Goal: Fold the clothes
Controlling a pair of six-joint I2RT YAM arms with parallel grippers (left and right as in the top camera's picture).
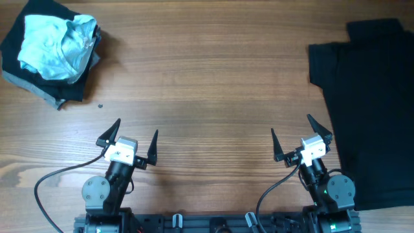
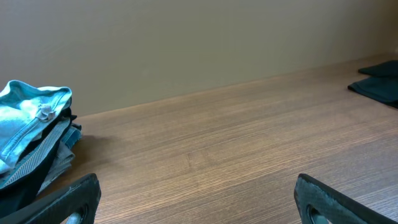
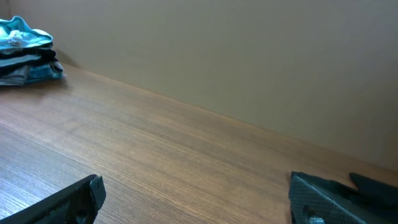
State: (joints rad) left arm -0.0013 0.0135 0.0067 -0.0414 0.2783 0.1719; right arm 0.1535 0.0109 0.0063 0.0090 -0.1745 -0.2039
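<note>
Black pointed-finger left hand point(image 1: 137, 127) and right hand point(image 1: 290, 123), white wrist blocks point(image 1: 121, 151), looping black cables point(image 1: 48, 176).

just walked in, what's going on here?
Nothing is being handled yet. The left gripper and right gripper both sit open and empty near the table edge. A crumpled pale blue-green garment lies on a folded dark pile at far left; a large black T-shirt lies spread on the right.

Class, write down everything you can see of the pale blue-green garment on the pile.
The pale blue-green garment is soft, thin-looking fabric, crumpled into a loose heap, not folded, with deep creases. It lies on top of a stack of folded black and grey pieces at the far left corner of the wooden table, covering most of the stack. Only that stack touches it.
</note>
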